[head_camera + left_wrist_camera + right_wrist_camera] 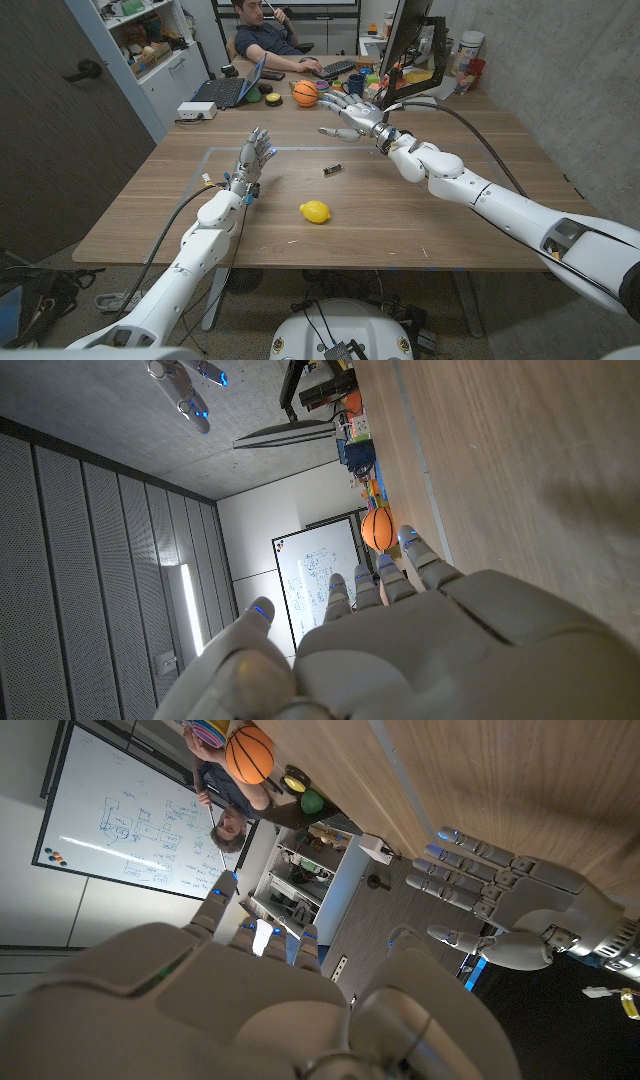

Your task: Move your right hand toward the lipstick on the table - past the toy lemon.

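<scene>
A wide wooden surface (420, 215) fills a small office, with a dark door and shelves at the left and a grey wall at the right. A person (268, 38) sits behind it at a keyboard (228, 90), a small basketball (305, 93) nearby. The left hand (254, 157) stands open, fingers forward, holding nothing. The near half is mostly bare wood: a lemon (315, 211) lies there, the lipstick (333, 169) beyond it. The right hand (349, 110), fingers spread and empty, hovers just past the lipstick.
</scene>
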